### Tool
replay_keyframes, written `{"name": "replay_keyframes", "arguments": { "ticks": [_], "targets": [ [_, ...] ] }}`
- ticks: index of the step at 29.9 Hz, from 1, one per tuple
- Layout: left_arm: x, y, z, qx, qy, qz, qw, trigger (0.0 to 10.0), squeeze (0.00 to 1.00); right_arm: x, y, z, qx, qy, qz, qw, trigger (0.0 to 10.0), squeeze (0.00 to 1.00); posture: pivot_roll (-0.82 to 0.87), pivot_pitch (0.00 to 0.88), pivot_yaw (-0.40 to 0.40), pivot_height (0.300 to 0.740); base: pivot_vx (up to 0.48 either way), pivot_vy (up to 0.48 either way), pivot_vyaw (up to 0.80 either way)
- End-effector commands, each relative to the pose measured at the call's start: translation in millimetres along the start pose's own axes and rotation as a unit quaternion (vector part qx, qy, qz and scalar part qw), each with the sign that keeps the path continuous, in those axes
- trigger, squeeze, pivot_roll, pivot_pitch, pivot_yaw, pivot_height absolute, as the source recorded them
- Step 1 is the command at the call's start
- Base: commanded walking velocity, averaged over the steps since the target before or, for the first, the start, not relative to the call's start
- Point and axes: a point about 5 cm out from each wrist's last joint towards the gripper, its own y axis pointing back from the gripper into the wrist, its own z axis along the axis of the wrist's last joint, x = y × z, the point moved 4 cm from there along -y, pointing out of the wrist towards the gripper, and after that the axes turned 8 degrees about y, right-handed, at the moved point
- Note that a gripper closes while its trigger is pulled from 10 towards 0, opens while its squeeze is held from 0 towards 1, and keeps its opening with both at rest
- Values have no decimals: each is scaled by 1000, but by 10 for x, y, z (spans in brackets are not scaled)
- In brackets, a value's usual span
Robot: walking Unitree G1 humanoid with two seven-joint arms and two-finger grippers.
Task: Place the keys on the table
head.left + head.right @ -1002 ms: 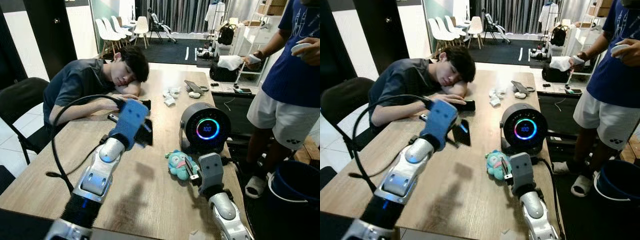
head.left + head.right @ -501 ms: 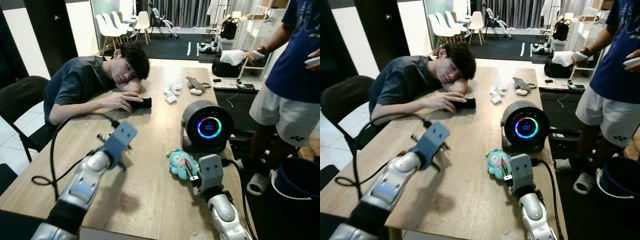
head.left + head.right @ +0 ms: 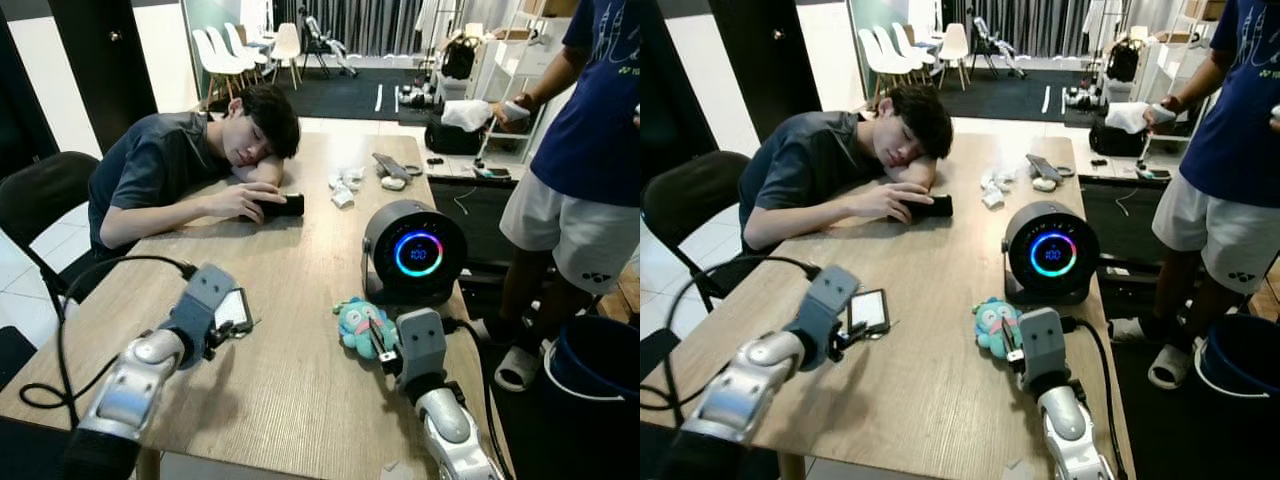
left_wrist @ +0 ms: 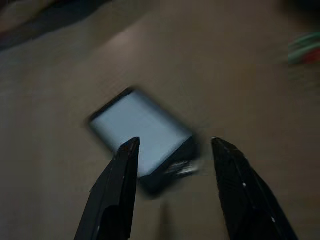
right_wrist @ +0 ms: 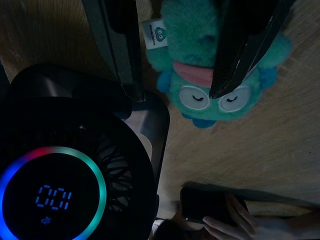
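Fingers of my left gripper (image 4: 172,187) hang spread apart, empty, just over the keys with their white-faced card holder lying flat on the wooden counter (image 3: 300,400). My right gripper (image 5: 190,75) straddles a teal plush keychain toy (image 3: 358,327) beside the round glowing fan (image 3: 413,251), fingers parted around it.

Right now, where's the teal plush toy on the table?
The teal plush toy lies on the wooden table toward the robot's right, just in front of the round black fan, with the right gripper open directly over it.
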Motion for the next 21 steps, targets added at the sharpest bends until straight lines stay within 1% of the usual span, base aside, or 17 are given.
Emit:
{"name": "replay_keyframes", "arguments": {
  "ticks": [1, 3, 4, 5, 6, 7, 9, 10, 11, 12, 15, 16, 21],
  "targets": [
    [-49, 80, -50, -2, 20, -26, 999, 10000, 0, 43, 14, -30, 7, -3, 7, 1000, 10000, 0, 119, 112, 27, 740, 0, 0, 0],
    [-49, 104, -60, -1, 17, -29, 999, 10000, 0, 44, 16, -33, 8, -3, 8, 1000, 10000, 0, 119, 112, 27, 740, 0, 0, 0],
    [-10, 131, -89, 2, 6, -18, 1000, 10000, 0, 46, 20, -35, 8, -3, 8, 1000, 10000, 0, 119, 112, 26, 740, 0, 0, 0],
    [-10, 131, -89, 2, 6, -18, 1000, 10000, 0, 46, 20, -35, 8, -3, 8, 1000, 10000, 0, 119, 112, 26, 740, 0, 0, 0],
    [44, 156, -115, 3, -6, -1, 1000, 10000, 0, 47, 24, -38, 8, -3, 9, 1000, 10000, 0, 119, 112, 26, 740, 0, 0, 0],
    [44, 156, -115, 3, -6, -1, 1000, 10000, 0, 47, 24, -38, 8, -3, 9, 1000, 10000, 0, 119, 112, 26, 740, 0, 0, 0],
    [133, 198, -133, -5, -21, 33, 999, 10000, 0, 49, 33, -42, 8, -4, 9, 1000, 10000, 0, 122, 110, 23, 740, 0, 0, 0],
    [180, 239, -105, -28, -29, 70, 997, 10000, 0, 60, 42, -31, 6, -8, 11, 1000, 10000, 0, 122, 108, 21, 740, 0, 0, 0],
    [180, 239, -105, -28, -29, 70, 997, 10000, 0, 60, 42, -31, 6, -8, 11, 1000, 10000, 0, 122, 108, 21, 740, 0, 0, 0],
    [184, 267, -80, -44, -27, 88, 995, 10000, 0, 70, 46, -20, 3, -11, 12, 1000, 10000, 0, 123, 107, 18, 740, 0, 0, 0],
    [174, 286, -56, -57, -16, 96, 994, 10000, 0, 79, 43, -10, 1, -13, 12, 1000, 10000, 0, 122, 106, 16, 740, 0, 0, 0],
    [155, 312, -22, -74, -17, 104, 992, 10000, 0, 89, 35, 3, -1, -14, 14, 1000, 10000, 0, 123, 104, 15, 740, 0, 0, 0],
    [131, 356, -20, -85, -13, 105, 991, 10000, 0, 92, 25, 8, -2, -15, 16, 1000, 10000, 0, 125, 101, 12, 740, 0, 0, 0]
  ]
}}
